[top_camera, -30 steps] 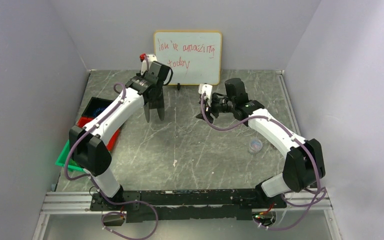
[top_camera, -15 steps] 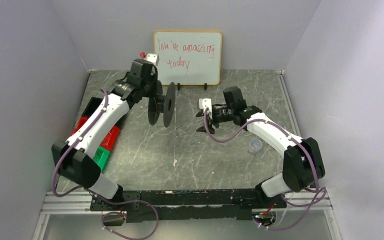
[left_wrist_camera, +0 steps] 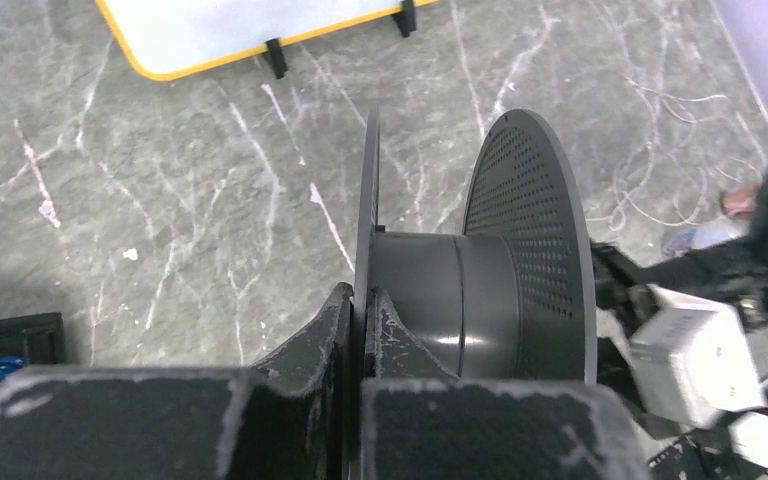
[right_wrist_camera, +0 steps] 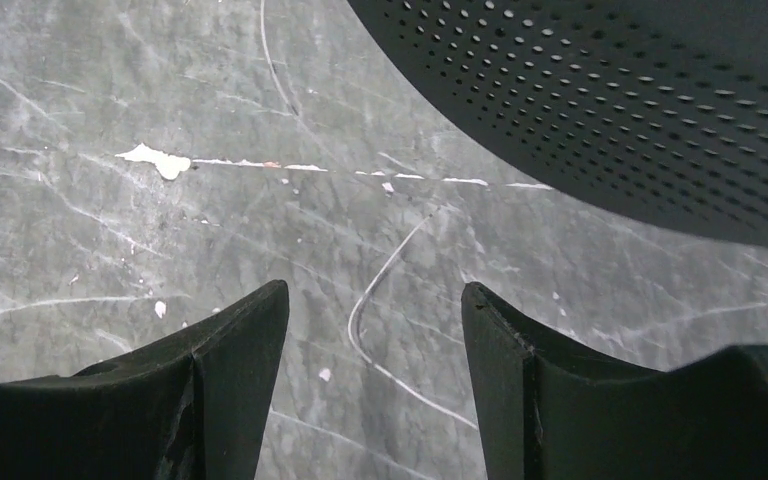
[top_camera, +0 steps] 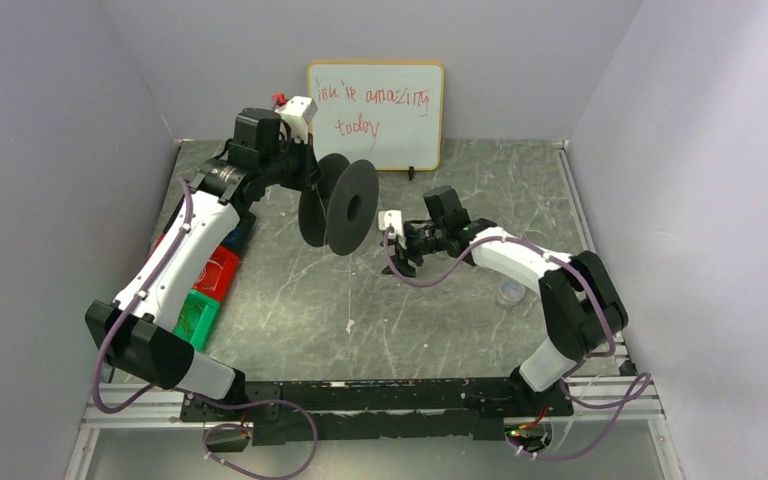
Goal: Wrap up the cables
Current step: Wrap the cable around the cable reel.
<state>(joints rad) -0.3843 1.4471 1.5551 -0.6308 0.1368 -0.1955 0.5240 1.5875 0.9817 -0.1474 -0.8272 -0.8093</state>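
Observation:
My left gripper (left_wrist_camera: 363, 296) is shut on the thin rim of one flange of the black two-flanged spool (left_wrist_camera: 480, 290), holding it above the table with its axis roughly level. From above, the spool (top_camera: 343, 206) hangs left of centre and the left gripper (top_camera: 308, 188) grips its left flange. My right gripper (top_camera: 398, 250) is just right of the spool, low over the table. In the right wrist view that gripper (right_wrist_camera: 375, 290) is open, with a thin whitish cable (right_wrist_camera: 360, 318) curving on the table between its fingers and the perforated flange (right_wrist_camera: 610, 100) above. More cable (left_wrist_camera: 652, 150) lies tangled on the floor.
A whiteboard (top_camera: 375, 115) stands at the back wall. Red, green and black bins (top_camera: 210, 272) sit along the left edge under the left arm. A small clear round object (top_camera: 510, 292) lies on the table by the right arm. Grey walls close in both sides.
The left arm has swung the spool up and to the right, turning its flanges more toward the camera. The right gripper has moved left and lower, close to the spool, still open.

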